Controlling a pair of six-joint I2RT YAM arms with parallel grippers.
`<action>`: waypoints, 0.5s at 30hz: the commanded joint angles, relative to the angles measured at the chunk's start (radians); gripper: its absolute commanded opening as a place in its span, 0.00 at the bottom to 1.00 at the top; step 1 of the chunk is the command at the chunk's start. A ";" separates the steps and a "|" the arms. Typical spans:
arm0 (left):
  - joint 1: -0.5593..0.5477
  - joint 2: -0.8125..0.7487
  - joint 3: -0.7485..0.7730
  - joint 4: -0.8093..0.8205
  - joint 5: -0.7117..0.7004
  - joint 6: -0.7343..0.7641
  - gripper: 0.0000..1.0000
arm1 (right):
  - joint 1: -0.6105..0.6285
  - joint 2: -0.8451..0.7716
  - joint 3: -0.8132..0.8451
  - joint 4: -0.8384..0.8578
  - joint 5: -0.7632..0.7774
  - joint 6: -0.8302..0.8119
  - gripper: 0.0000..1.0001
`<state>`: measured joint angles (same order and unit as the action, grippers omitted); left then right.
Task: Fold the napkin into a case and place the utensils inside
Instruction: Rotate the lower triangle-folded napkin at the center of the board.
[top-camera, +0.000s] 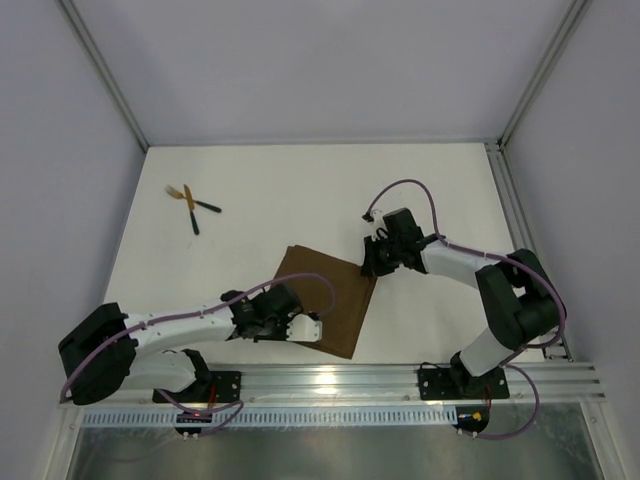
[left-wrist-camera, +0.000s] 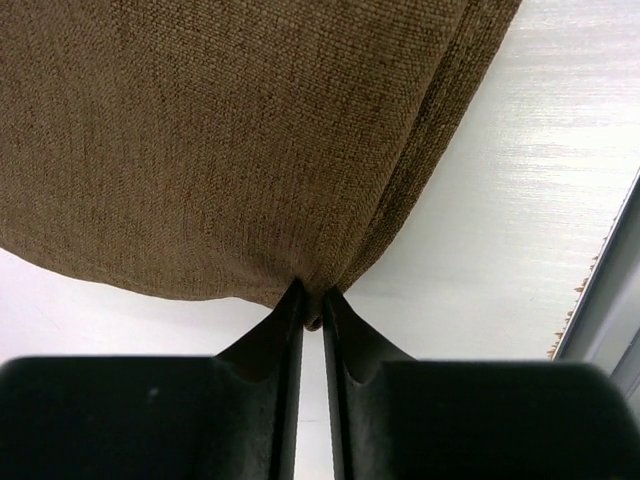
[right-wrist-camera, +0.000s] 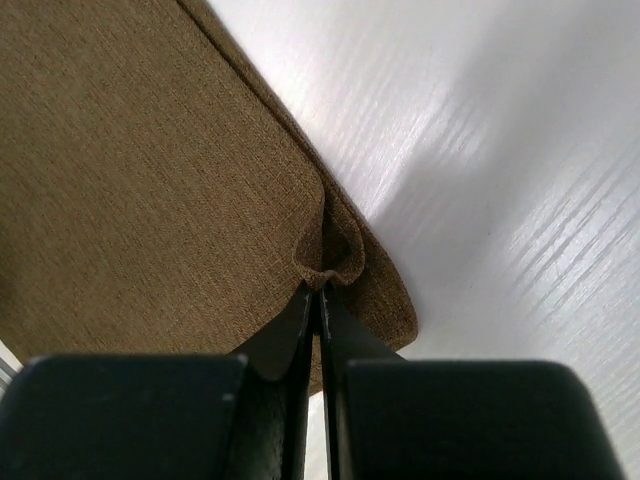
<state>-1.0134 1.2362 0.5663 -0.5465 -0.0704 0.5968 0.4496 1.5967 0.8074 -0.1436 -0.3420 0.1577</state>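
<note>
The dark-brown napkin (top-camera: 330, 298) lies folded near the table's front middle. My left gripper (top-camera: 300, 328) is shut on its near left edge; in the left wrist view the cloth (left-wrist-camera: 250, 140) bunches between the fingertips (left-wrist-camera: 312, 298). My right gripper (top-camera: 372, 262) is shut on the napkin's far right corner; in the right wrist view the cloth (right-wrist-camera: 140, 180) puckers at the fingertips (right-wrist-camera: 322, 285). The two utensils (top-camera: 190, 203), gold heads and black handles, lie crossed at the far left, away from both grippers.
A metal rail (top-camera: 340, 380) runs along the table's near edge, also seen in the left wrist view (left-wrist-camera: 610, 300). Frame posts (top-camera: 100, 75) and white walls bound the table at the sides and back.
</note>
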 joint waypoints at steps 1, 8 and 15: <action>-0.001 -0.009 -0.042 0.002 -0.008 0.034 0.12 | -0.003 -0.052 -0.043 0.036 0.011 0.031 0.07; -0.001 -0.024 -0.071 0.033 -0.052 0.069 0.10 | -0.002 -0.147 -0.152 0.045 0.037 0.071 0.07; -0.001 -0.021 -0.072 0.057 -0.109 0.123 0.28 | -0.002 -0.277 -0.261 0.030 0.046 0.126 0.29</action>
<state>-1.0142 1.2034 0.5175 -0.4835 -0.1535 0.6964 0.4492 1.3739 0.5739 -0.1184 -0.3088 0.2432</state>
